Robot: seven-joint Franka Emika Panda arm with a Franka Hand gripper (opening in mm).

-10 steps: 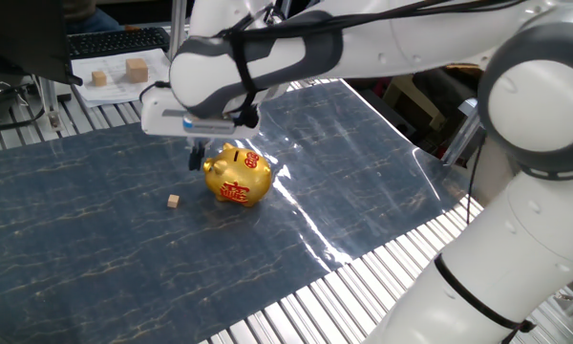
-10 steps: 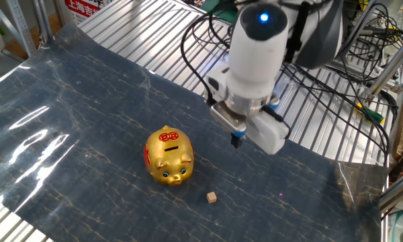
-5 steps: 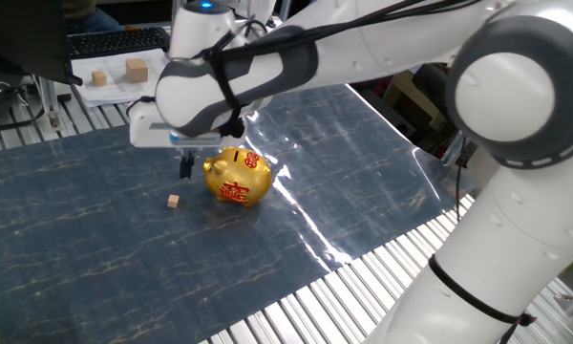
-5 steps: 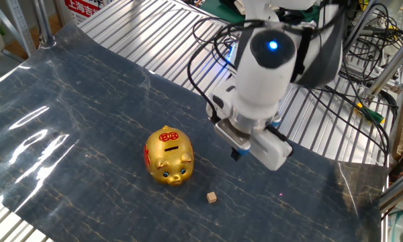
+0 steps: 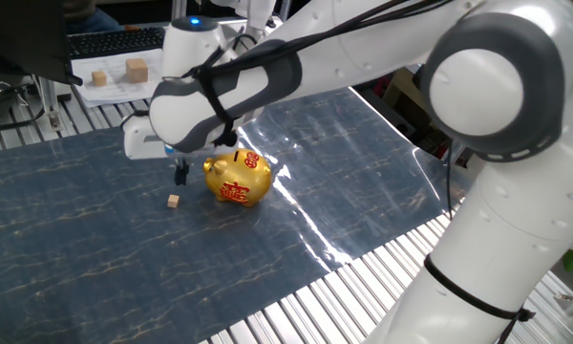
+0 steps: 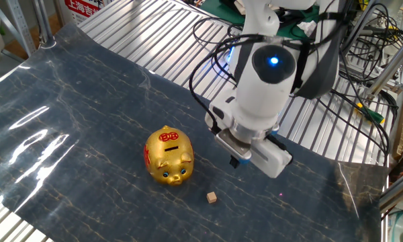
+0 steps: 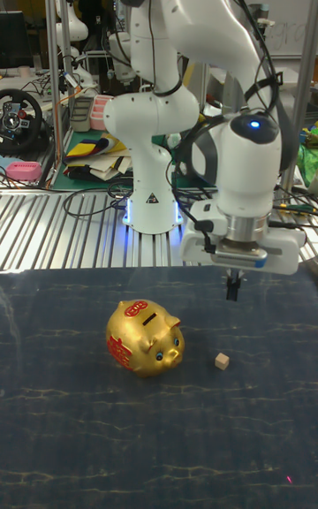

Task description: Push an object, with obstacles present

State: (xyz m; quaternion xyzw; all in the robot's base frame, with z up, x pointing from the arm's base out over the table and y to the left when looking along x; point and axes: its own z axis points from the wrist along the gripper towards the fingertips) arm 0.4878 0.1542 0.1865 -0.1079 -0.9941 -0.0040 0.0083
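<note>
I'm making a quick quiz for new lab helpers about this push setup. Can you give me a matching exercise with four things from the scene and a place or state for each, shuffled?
Things:
1. tiny wooden cube
2. gold piggy bank
3. gripper
4. larger wooden blocks

Descriptions:
A. on white paper beyond the mat's far edge
B. above the mat, fingers pointing down, touching nothing
C. stands on the mat, red characters on its side
D. lies alone on the mat beside the pig's snout

Pairs: 1-D, 2-C, 3-B, 4-A
</note>
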